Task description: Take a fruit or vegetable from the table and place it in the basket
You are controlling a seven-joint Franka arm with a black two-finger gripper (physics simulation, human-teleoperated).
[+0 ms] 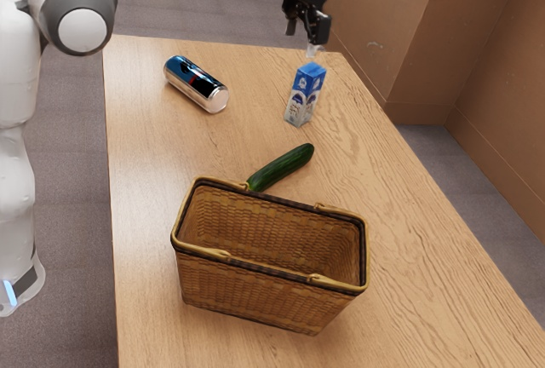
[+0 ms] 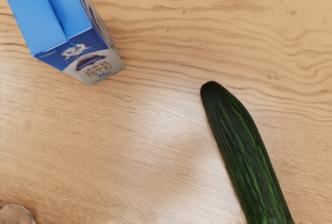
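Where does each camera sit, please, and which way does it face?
Exterior view: beside the arm, looking down across the table at the basket, cucumber, milk carton and can; arm and open gripper show.
Wrist view: mounted by the gripper, looking down at the cucumber and milk carton.
Both share the cucumber, milk carton and wooden table.

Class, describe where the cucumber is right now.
In the exterior view, the cucumber lies on the table, just behind the basket, between it and the milk carton.
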